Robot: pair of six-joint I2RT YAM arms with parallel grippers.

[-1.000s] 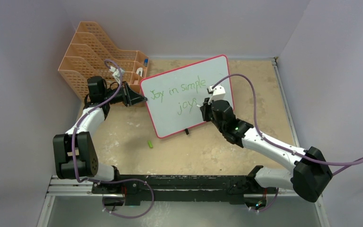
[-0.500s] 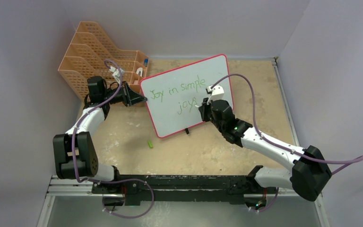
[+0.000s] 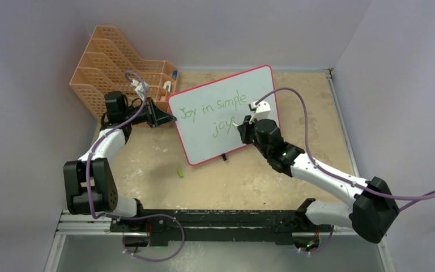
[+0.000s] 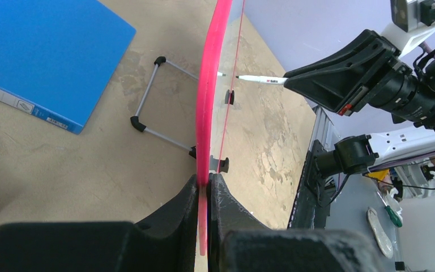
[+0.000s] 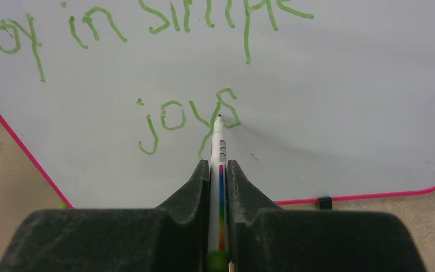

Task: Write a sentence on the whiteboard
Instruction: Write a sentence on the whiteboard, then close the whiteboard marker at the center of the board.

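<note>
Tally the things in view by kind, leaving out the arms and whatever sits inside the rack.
whiteboard: 1
marker: 1
small green piece: 1
orange rack: 1
blue folder: 1
Total: 5

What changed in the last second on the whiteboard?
The right end effector, shut on the marker, edged slightly leftward and away from the arm bases, at the end of "joys". Nothing was grasped or released. The left end effector stays clamped on the whiteboard edge; the sentence looks unchanged.
</note>
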